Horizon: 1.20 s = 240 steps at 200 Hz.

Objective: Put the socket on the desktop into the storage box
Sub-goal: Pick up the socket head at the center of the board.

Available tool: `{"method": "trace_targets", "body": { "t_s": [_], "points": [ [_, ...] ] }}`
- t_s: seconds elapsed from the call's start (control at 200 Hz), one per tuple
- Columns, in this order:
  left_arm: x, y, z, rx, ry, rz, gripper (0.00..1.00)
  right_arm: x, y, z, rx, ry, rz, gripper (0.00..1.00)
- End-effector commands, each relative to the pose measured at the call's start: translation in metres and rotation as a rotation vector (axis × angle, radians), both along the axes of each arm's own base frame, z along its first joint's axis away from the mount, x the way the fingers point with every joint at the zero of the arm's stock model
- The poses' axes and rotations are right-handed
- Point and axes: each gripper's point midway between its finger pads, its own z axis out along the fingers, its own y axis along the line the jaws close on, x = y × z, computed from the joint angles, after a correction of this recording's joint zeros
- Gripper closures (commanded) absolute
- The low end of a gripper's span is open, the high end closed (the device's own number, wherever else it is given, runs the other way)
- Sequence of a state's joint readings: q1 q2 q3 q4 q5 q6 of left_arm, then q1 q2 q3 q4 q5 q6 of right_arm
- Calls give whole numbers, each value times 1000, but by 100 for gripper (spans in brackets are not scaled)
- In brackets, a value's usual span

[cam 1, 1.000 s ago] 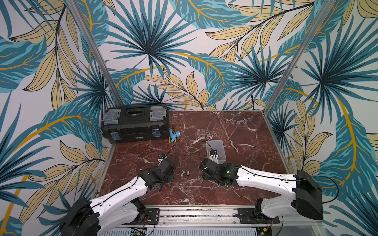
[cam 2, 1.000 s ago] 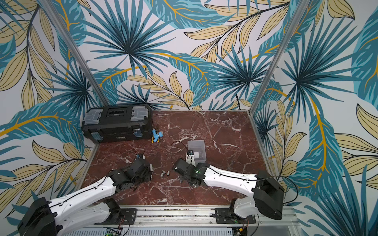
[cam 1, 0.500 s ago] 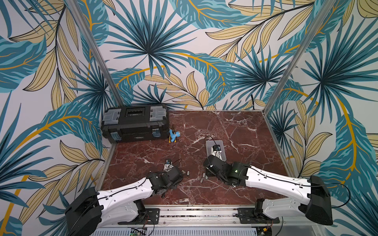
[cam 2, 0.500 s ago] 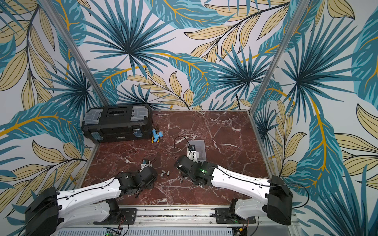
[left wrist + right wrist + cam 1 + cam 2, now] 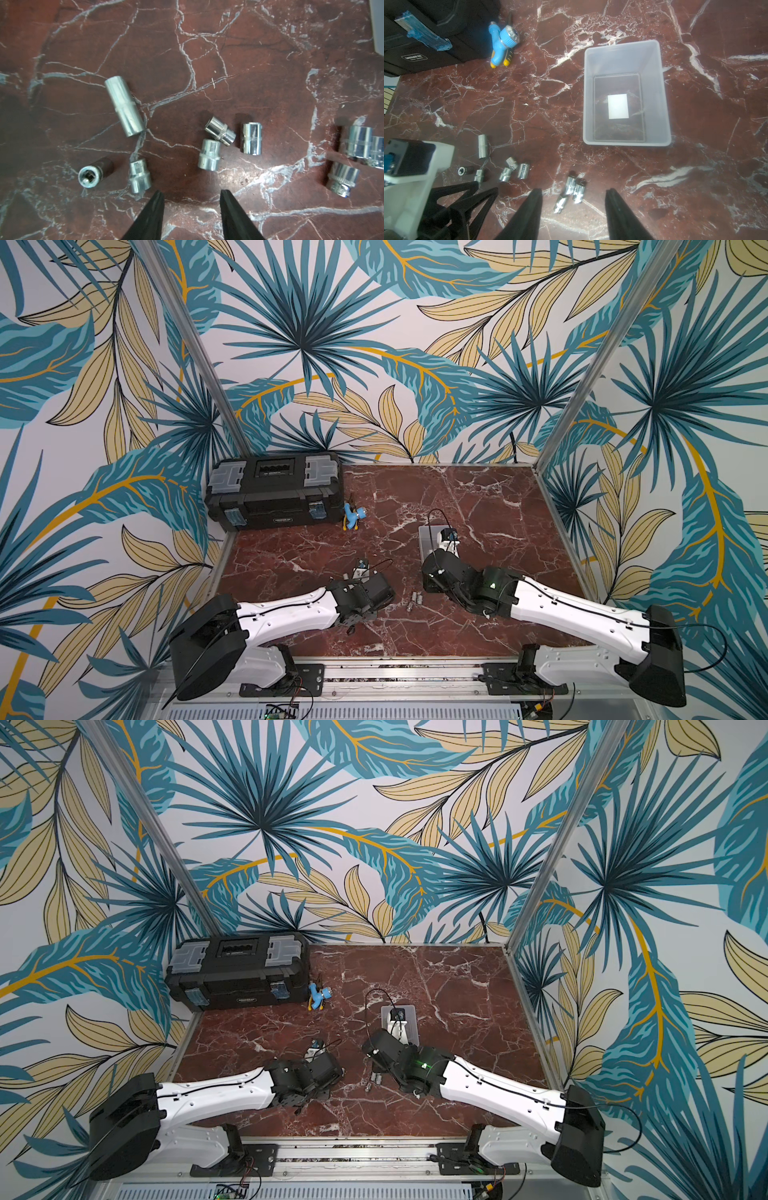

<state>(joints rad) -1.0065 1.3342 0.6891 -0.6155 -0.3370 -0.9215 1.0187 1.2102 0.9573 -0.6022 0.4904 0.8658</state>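
Top views and wrist views, entries by size.

1. Desktop (image 5: 478, 506): red-brown marble pattern with white veins, edged by aluminium rails.
2. Left arm (image 5: 286, 610) and right arm (image 5: 561, 610): white links with black joints, both reaching in low from the near rail.
3. Black toolbox (image 5: 274, 497): grey lid compartments, in the far-left corner.
4. Storage box (image 5: 588, 99): translucent pale grey, no lid, upright on the desktop right of centre. A white label (image 5: 617, 106) lies on its bottom.
5. Blue pistol-shaped tool (image 5: 501, 44): yellow tips, just beside the toolbox.
6. Left gripper (image 5: 191, 193): jaws parted, nothing between them, above the desktop near a loose group of sockets.
7. Right gripper (image 5: 574, 190): jaws wide apart, nothing held, above a cluster of three.
8. Sockets (image 5: 415, 599): nine, chrome, all on the desktop between the two arms and outside the storage box. Six lie scattered, among them a long socket (image 5: 124, 106) and a dark socket (image 5: 94, 174) seen end-on. The other three touch one another (image 5: 575, 187).
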Motion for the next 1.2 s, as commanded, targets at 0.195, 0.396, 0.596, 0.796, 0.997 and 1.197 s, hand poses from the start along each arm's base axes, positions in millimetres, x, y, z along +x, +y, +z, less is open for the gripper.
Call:
{"method": "trace_targets", "body": {
  "t_s": [0.195,0.396,0.596,0.796,0.997,1.197],
  "points": [
    [1,-2,2,-18,-4,18,52,-13,-13,-9,29,38,-9,47],
    [3,-2,-8,-4,34,30,56,-18,-17,-23,47,51,-20,47],
    [12,1,-9,10,29,58,57,-20,-22,-25,35,45,-8,47],
    [19,16,9,18,-35,106,57,-20,-20,-26,25,46,4,47],
    [24,28,1,24,-5,134,57,-19,-15,-27,20,57,14,48],
    [27,26,-3,43,7,136,57,-20,-18,-26,30,51,9,48]
  ]
}}
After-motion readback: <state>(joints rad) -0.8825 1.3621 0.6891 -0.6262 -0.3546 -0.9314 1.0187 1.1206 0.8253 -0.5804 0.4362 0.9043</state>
